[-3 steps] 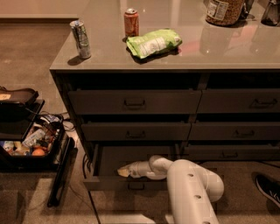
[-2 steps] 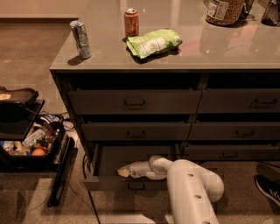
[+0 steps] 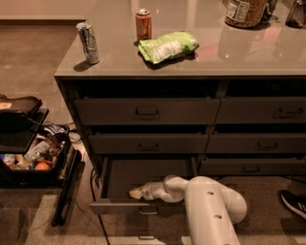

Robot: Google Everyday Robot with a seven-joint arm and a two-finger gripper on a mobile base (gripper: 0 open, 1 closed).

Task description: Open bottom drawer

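Note:
The bottom drawer (image 3: 119, 206) of the left stack stands pulled out from the cabinet, its slim dark front panel low near the floor and its small bar handle (image 3: 148, 210) at the centre. Its dark inside (image 3: 143, 174) is exposed. My gripper (image 3: 136, 193) reaches over the front panel from the right and lies just inside the drawer, close behind the panel and a little left of the handle. My white arm (image 3: 210, 210) fills the lower right in front of the cabinet.
Two taller drawers (image 3: 146, 111) sit shut above it, and the right stack (image 3: 258, 143) is shut. On the counter stand a silver can (image 3: 89, 43), a red can (image 3: 143, 24), a green bag (image 3: 167, 46) and a jar (image 3: 246, 12). A black bin of items (image 3: 28, 158) and cables lie at the left; a shoe (image 3: 292, 201) is at the right.

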